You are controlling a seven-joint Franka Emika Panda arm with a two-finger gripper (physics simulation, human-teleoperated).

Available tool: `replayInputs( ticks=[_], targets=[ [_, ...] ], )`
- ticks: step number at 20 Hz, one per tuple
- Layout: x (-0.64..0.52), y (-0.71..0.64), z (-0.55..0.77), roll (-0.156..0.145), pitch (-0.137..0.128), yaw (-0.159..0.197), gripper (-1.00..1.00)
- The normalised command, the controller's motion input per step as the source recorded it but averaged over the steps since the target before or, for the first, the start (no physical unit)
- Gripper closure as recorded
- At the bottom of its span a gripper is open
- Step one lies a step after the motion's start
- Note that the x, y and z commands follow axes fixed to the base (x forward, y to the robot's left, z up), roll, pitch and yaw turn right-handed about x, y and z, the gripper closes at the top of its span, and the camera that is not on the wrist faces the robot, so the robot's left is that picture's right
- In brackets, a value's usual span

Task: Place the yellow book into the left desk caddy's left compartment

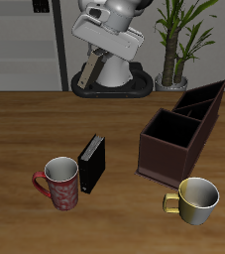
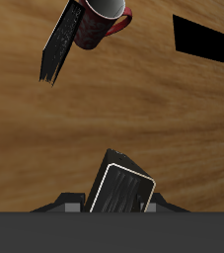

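1. Your pincer looks clamped on the yellow book. In the wrist view the book stands between the two grey finger stubs, with its light-edged face towards the camera. The contact itself is hidden at the frame's edge, so take this grip as my reading of it.
2. In the exterior view the yellow book hangs as a thin tan strip under the arm, high up and far back by the robot's base. At that height it should pass above everything on the way.
3. The left desk caddy lies at an angle on the counter, well apart from the book. Its open top faces up, and inner dividers split it into compartments. From these views I can't tell which side is its front, so settle which compartment is the left one before you descend.
4. In the wrist view the caddy is only a tiny corner at the left edge, so the pincer isn't over it yet.
5. The black book stands upright just beside the red mug, nearer the counter's front edge. A yellow mug sits in front of the caddy. None of them appears to block a direct path.
6. The next move, as I judge it, is to carry the book across at height. Then line its thin edge up with the compartment walls before you lower it.
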Motion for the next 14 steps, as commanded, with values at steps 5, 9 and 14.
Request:
replayInputs(
  ticks=[5,9,14],
  targets=[
    [-0.1,0.41,0.0,0.028,0.009,-0.024,1.0],
    [-0.14,0.66,-0.03,0.04,-0.021,0.027,1.0],
    [-0.04,0.6,-0.04,0.008,-0.013,-0.051,1.0]
  ],
)
